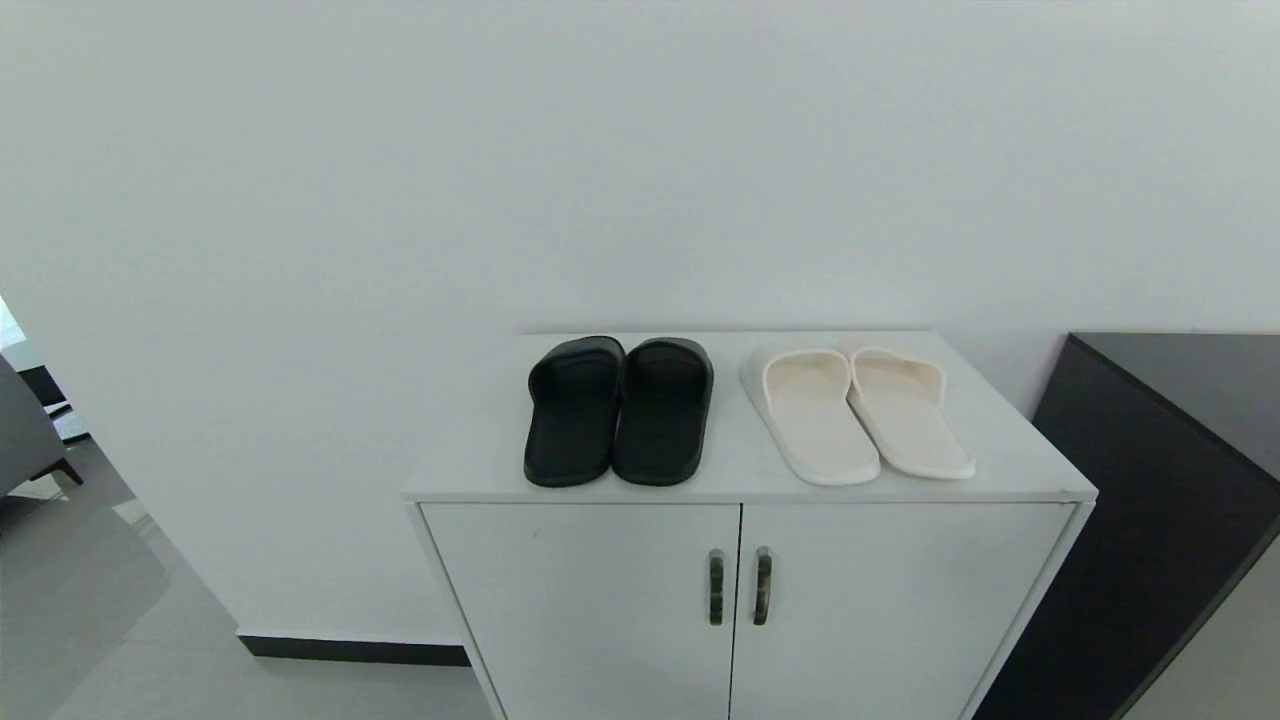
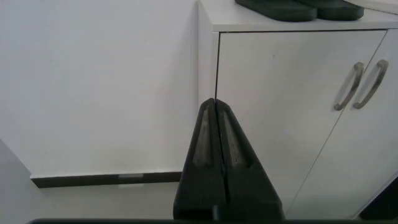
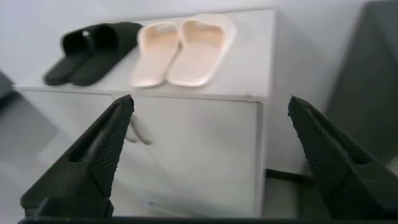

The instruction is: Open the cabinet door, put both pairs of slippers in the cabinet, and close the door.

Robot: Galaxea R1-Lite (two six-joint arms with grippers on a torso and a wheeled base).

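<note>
A white two-door cabinet [image 1: 600, 600] stands against the wall with both doors shut; its two dark handles [image 1: 738, 587] meet at the middle. On its top lie a black pair of slippers [image 1: 620, 408] on the left and a cream pair of slippers [image 1: 858, 408] on the right. My left gripper [image 2: 215, 106] is shut, low and off the cabinet's left front corner, facing the left door [image 2: 292, 106]. My right gripper [image 3: 210, 112] is open wide, in front of the cabinet's right side, with the cream slippers [image 3: 183, 48] and black slippers [image 3: 93, 50] beyond it.
A dark cabinet [image 1: 1170, 500] stands close on the right of the white one. Grey floor [image 1: 150, 640] lies open to the left, with a grey chair [image 1: 25, 430] at the far left edge. The white wall [image 1: 600, 150] runs behind.
</note>
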